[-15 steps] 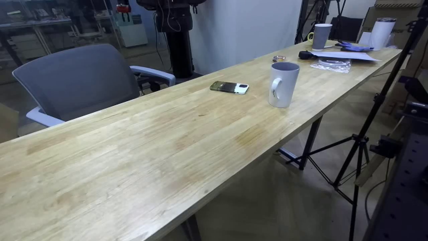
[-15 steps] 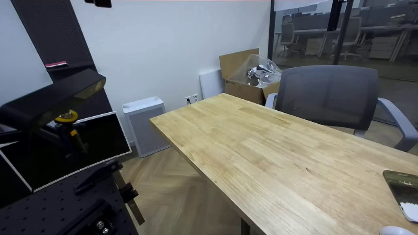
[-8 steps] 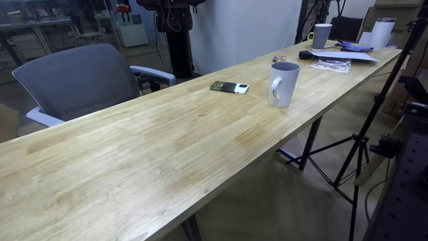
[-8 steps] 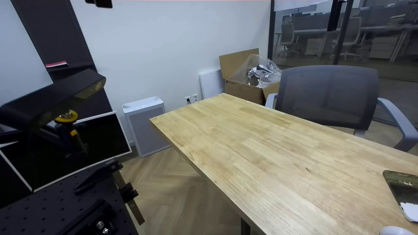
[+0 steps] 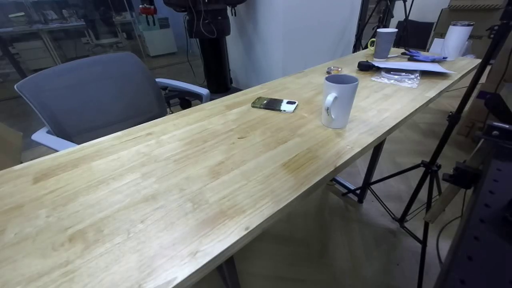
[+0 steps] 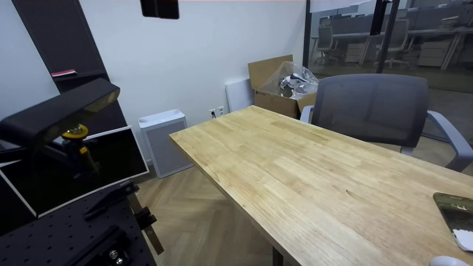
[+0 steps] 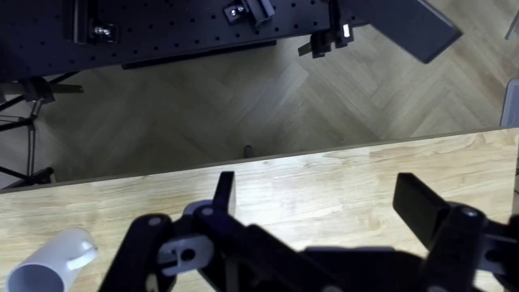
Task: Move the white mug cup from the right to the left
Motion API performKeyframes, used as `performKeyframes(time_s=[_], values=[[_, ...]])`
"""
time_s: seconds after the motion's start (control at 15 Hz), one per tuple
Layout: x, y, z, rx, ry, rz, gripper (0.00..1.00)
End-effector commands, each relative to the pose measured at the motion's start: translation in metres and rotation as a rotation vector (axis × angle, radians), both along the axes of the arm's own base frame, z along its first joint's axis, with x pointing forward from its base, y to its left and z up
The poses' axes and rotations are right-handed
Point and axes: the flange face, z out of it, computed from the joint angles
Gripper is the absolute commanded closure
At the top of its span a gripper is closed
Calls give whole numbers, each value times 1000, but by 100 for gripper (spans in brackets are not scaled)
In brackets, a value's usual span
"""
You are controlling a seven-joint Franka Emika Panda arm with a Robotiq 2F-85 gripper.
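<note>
The white mug cup (image 5: 340,106) stands upright on the wooden table in an exterior view, its handle facing the camera. Only a sliver of it (image 6: 446,261) shows at the bottom right corner in an exterior view. In the wrist view the mug (image 7: 54,259) is at the lower left, partly cut off by the frame edge. My gripper (image 7: 314,182) is wide open and empty, above the table and apart from the mug, which lies to its left in the wrist view. A dark part of the gripper or arm (image 6: 159,8) hangs at the top in an exterior view.
A phone-like item (image 5: 275,105) lies near the mug on the wooden table (image 5: 180,172). Papers (image 5: 412,66), a grey cup (image 5: 385,44) and a white tumbler (image 5: 457,42) stand farther along. A chair (image 5: 92,96) and a tripod (image 5: 452,116) flank the table. A camera (image 6: 59,107) stands beside it.
The dark part at the top of an exterior view has moved right and slightly down, mostly in the last half second. The mug and the phone-like item have not moved.
</note>
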Motion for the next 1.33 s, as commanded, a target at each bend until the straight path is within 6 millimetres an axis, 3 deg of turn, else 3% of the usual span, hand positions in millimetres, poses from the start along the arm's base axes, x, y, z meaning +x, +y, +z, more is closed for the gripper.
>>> performKeyframes(time_s=[0.0, 0.47, 0.67, 1.07, 1.27], values=[[3, -56, -4, -29, 6, -76, 0], [-2, -167, -4, -79, -35, -258, 0], [10, -204, -8, -98, -74, -336, 0], [63, -246, -25, -91, -111, -412, 0], [98, -282, -28, -96, -104, -438, 0]])
